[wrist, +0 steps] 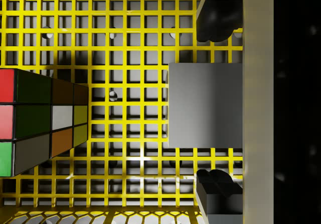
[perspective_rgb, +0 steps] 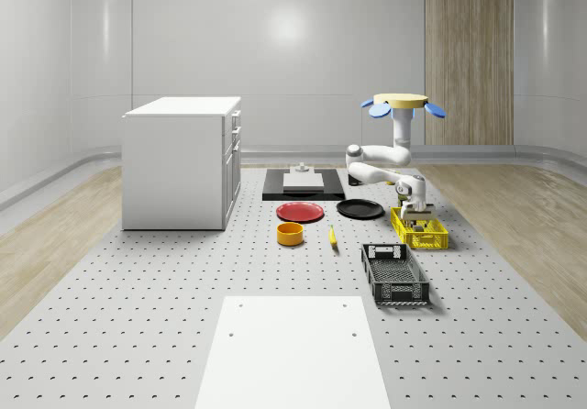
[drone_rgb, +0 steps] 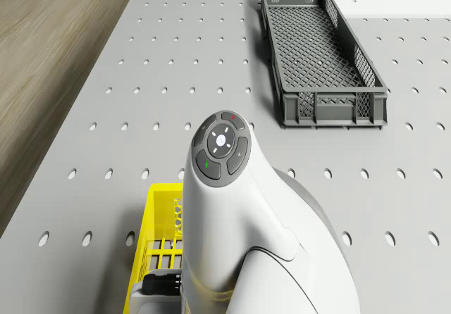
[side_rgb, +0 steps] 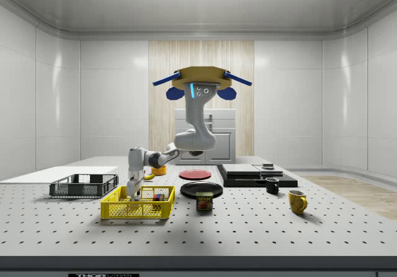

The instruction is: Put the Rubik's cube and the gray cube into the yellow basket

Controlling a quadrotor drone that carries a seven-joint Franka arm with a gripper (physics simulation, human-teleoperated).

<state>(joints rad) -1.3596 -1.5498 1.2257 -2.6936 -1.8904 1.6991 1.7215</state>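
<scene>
The yellow basket (perspective_rgb: 431, 242) (side_rgb: 133, 211) stands on the perforated table at the whole-scene view's right. My drone (perspective_rgb: 400, 104) (side_rgb: 200, 81) hovers behind it, and the arm reaches down into it. In the wrist view the gray cube (wrist: 205, 105) lies on the basket's mesh floor (wrist: 130, 48). My gripper (wrist: 215, 105) (perspective_rgb: 410, 209) (side_rgb: 133, 193) is open around the cube, with a gap between each fingertip and it. The Rubik's cube (wrist: 42, 121) (side_rgb: 160, 196) sits on the same floor, apart from the gray cube.
A black crate (perspective_rgb: 394, 274) (drone_rgb: 320, 53) lies just in front of the basket. A black plate (perspective_rgb: 359, 209), red plate (perspective_rgb: 301, 212), orange bowl (perspective_rgb: 290, 234) and banana (perspective_rgb: 332, 237) lie to the whole-scene view's left. A white cabinet (perspective_rgb: 182, 161) stands farther left. A can (side_rgb: 204, 201) stands near the basket.
</scene>
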